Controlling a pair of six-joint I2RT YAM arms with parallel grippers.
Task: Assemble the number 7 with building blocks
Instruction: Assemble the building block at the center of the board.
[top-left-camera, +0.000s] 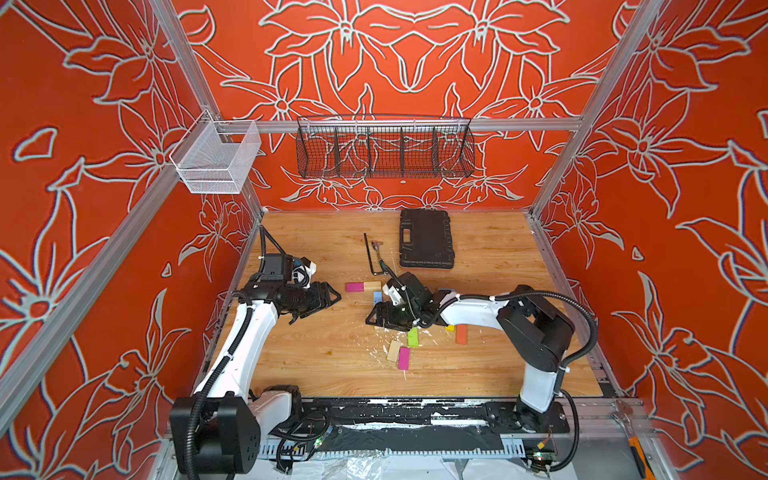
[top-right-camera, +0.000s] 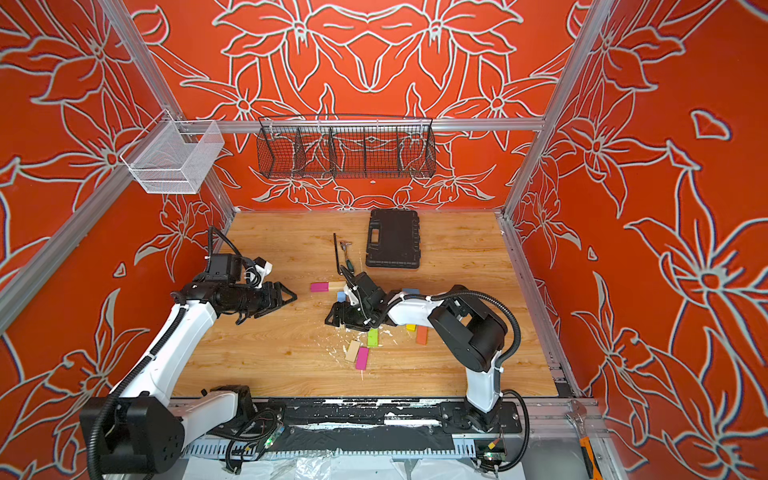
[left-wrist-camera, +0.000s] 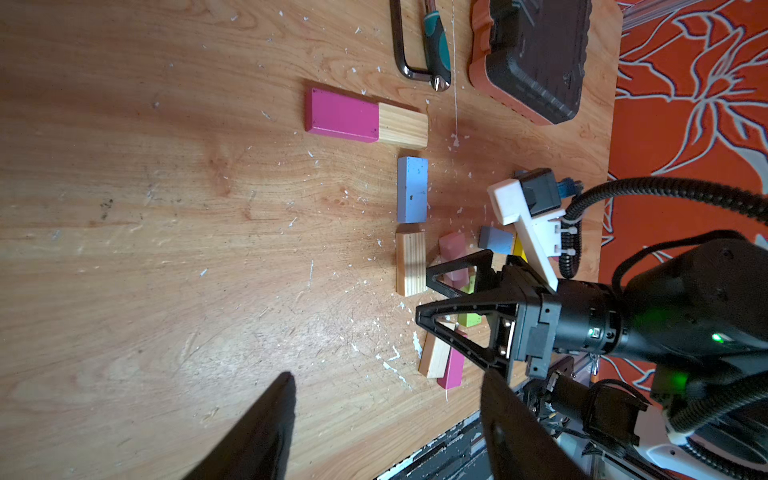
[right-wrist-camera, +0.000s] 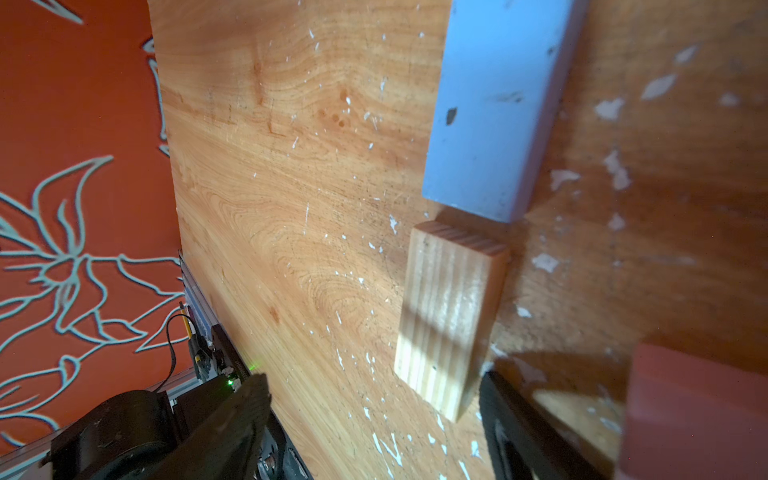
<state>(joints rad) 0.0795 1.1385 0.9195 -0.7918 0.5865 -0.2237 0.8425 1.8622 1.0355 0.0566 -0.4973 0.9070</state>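
A magenta block (left-wrist-camera: 340, 118) and a plain wood block (left-wrist-camera: 402, 126) lie end to end in a row. Below the wood one, a blue block (left-wrist-camera: 412, 189) and a second wood block (left-wrist-camera: 410, 264) run on in a line. My right gripper (right-wrist-camera: 374, 378) hangs open low over the table, and the near end of that second wood block (right-wrist-camera: 451, 316) lies untouched beside one of its fingers. In a top view the right gripper (top-left-camera: 372, 319) covers this block. My left gripper (top-left-camera: 324, 305) is open and empty, left of the figure. Green (top-left-camera: 412, 336), wood (top-left-camera: 394, 350), magenta (top-left-camera: 404, 358), orange (top-left-camera: 461, 334) and yellow (top-left-camera: 450, 328) blocks lie loose nearby.
A black case (top-left-camera: 426, 239) lies at the back of the table, with a black hex key (top-left-camera: 370, 255) and a green-handled tool (left-wrist-camera: 436, 45) just behind the figure. Pink (left-wrist-camera: 453, 249) and grey-blue (left-wrist-camera: 494, 240) blocks sit under the right wrist. Wire baskets (top-left-camera: 384, 147) hang on the back wall.
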